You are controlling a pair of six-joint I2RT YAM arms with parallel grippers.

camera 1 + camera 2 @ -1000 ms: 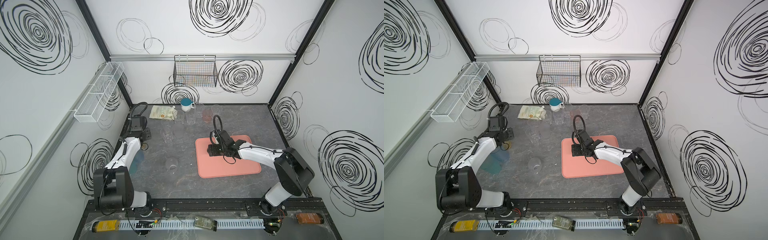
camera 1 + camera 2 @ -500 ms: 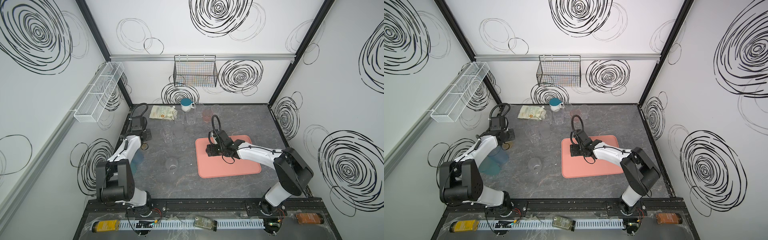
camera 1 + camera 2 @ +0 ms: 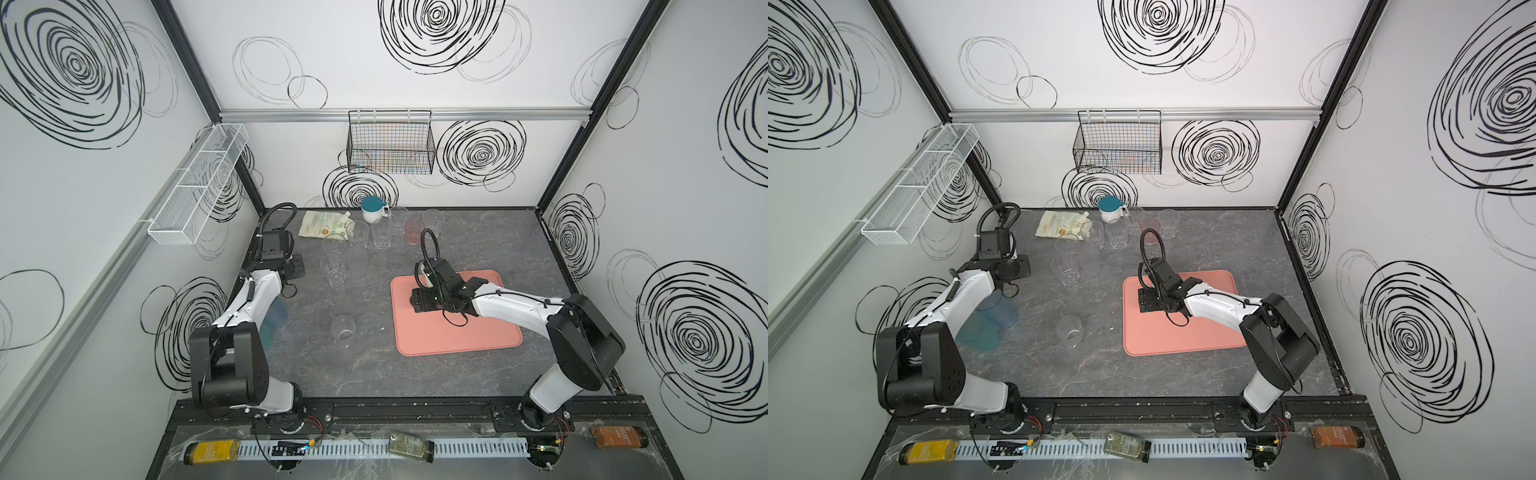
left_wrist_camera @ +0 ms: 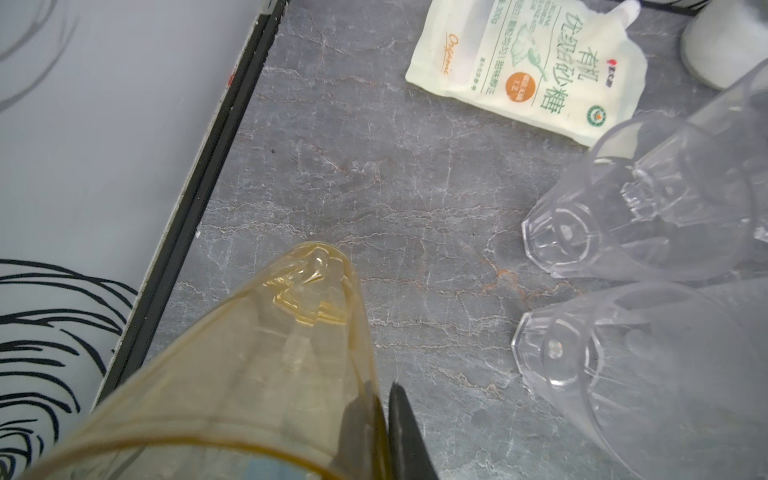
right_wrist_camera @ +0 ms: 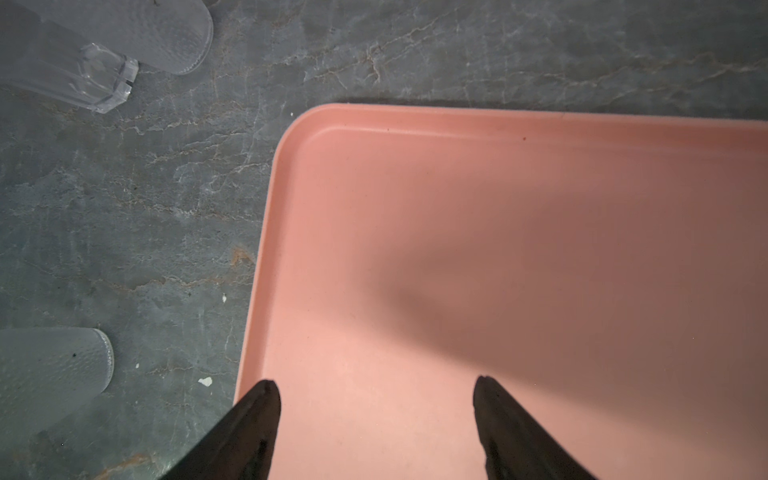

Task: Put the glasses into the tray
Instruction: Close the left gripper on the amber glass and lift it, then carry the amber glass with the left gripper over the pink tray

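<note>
Left wrist view showed the left gripper pressed together on the wall of an amber glass, one finger inside the mouth and one outside. The glass was pinched near its rim, close to the left edge of the grey table; whether its base rested on the table could not be told. Two clear glasses stood apart from it, and a sugar pouch lay beyond. Right wrist view showed the right gripper spread and empty above a corner of the tray, which held nothing in both top views. More glasses crowded the back of the table near a white mug, a lone glass stood between the arms, and blue glasses sat beside the left arm. The step in hand looked like the first pick, gripped but not yet carried. The next move would call for a straight lift clear of the neighbours, then an upright carry across to the tray, where the right gripper might need to give room.
</note>
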